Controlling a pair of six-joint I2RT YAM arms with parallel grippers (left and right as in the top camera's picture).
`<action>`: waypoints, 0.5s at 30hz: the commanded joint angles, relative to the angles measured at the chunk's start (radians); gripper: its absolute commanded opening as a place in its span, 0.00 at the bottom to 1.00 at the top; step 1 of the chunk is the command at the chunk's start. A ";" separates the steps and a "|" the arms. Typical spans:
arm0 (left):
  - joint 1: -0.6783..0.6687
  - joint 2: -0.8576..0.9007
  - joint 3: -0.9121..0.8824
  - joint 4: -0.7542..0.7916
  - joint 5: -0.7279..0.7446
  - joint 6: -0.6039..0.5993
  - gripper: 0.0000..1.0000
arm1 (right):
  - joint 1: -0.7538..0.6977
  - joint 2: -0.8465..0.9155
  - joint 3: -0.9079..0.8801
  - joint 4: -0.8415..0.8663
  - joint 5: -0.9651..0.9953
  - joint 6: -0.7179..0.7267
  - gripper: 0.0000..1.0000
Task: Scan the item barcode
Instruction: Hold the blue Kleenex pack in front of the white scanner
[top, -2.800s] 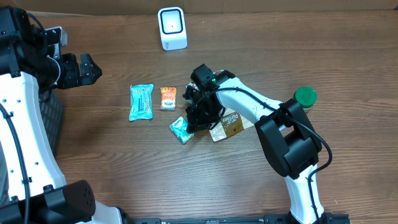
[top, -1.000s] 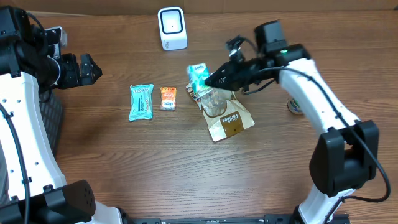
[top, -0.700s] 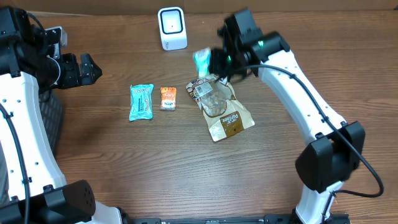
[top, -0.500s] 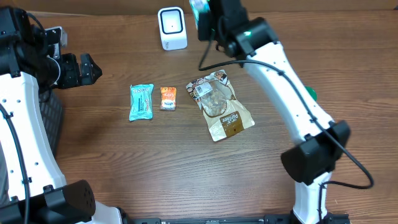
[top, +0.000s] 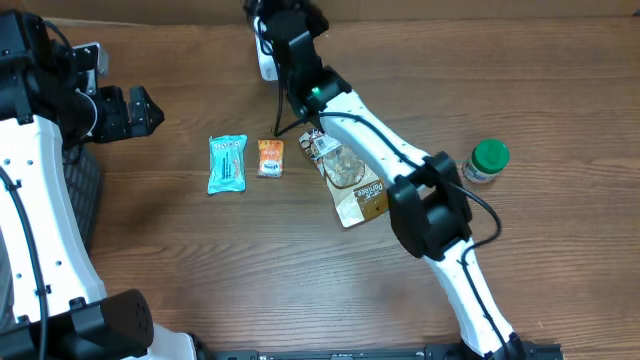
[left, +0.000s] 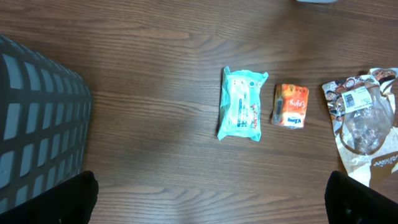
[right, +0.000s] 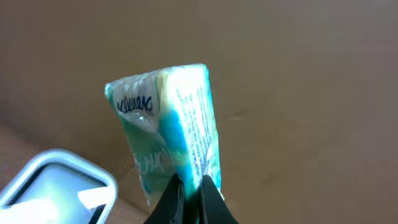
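Tissue pack (right: 165, 130): light, squashy, slick wrap; your right gripper (right: 189, 198) pinches its lower edge, so squeeze gently. Left gripper (top: 140, 110) gapes, empty.

A dark wood-grain table (top: 220, 280) meets a plain tan backdrop (right: 298, 74) along its far edge.

The tissue pack (right: 168, 127) is teal and white, the packet (top: 270, 158) orange, the jar lid (top: 491, 154) green

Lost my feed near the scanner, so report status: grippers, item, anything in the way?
Right gripper shut on tissue pack, held close by scanner. Left gripper open, empty, off to the side. Nothing visible between pack and scanner.
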 joint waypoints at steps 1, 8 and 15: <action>-0.003 -0.004 0.013 0.002 0.011 0.019 0.99 | -0.013 0.104 0.014 0.063 -0.086 -0.237 0.04; -0.003 -0.004 0.013 0.002 0.011 0.019 1.00 | -0.021 0.167 0.014 0.089 -0.117 -0.281 0.04; -0.003 -0.004 0.013 0.002 0.011 0.019 1.00 | -0.021 0.168 0.014 0.090 -0.111 -0.318 0.04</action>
